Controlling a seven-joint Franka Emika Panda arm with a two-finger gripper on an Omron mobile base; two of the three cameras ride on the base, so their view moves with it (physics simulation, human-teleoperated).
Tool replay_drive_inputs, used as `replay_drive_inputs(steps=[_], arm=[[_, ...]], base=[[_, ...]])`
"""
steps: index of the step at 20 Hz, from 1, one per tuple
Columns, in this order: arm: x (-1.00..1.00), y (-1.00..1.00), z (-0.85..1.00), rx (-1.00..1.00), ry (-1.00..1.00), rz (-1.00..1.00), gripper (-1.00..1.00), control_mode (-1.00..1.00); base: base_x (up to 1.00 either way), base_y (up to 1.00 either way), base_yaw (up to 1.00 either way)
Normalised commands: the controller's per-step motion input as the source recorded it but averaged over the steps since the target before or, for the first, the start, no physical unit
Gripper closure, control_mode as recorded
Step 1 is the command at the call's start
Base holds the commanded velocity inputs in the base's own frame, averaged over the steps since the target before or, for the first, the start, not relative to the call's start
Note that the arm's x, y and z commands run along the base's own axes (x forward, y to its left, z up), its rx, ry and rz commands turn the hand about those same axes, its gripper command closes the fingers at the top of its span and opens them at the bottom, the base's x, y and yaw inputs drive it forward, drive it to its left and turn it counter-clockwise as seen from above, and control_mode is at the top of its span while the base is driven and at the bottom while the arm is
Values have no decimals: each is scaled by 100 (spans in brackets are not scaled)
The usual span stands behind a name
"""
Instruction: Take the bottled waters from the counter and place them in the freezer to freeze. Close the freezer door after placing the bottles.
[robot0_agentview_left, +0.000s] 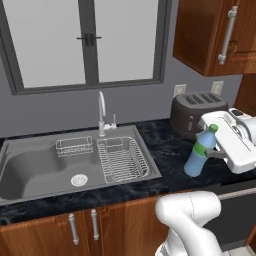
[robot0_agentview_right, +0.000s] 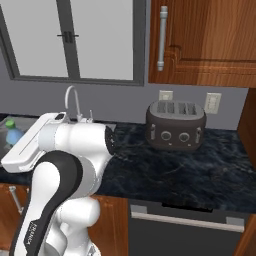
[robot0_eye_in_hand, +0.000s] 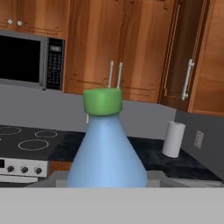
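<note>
Pale blue bottle (robot0_agentview_left: 200, 154) with green cap (robot0_eye_in_hand: 103, 101) — smooth plastic, cone-shouldered, long axis near upright — clamped between closed jaws of gripper (robot0_agentview_left: 212, 154), lifted above black marbled counter (robot0_agentview_left: 165, 150), just beside dark toaster (robot0_agentview_left: 192, 111); sink (robot0_agentview_left: 35, 170) off to the left — freezer not yet reached

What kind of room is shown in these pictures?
A home kitchen, most likely. A steel sink with a faucet sits in a black stone counter, a toaster stands on it, and a microwave hangs over a stove.
</note>
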Motion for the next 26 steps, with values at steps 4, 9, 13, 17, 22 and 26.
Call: replay_drive_inputs(steps=[4,9,13,17,22,26], arm=[[0,0,0,0,0,0,100,100],[0,0,0,0,0,0,100,100],[0,0,0,0,0,0,100,100],[0,0,0,0,0,0,100,100],[0,0,0,0,0,0,100,100],[0,0,0,0,0,0,100,100]], base=[[-66,-24,-1],[-73,-30,-3],[-66,-41,-9],[-41,-48,-28],[-21,-51,-37],[-9,-53,-39]])
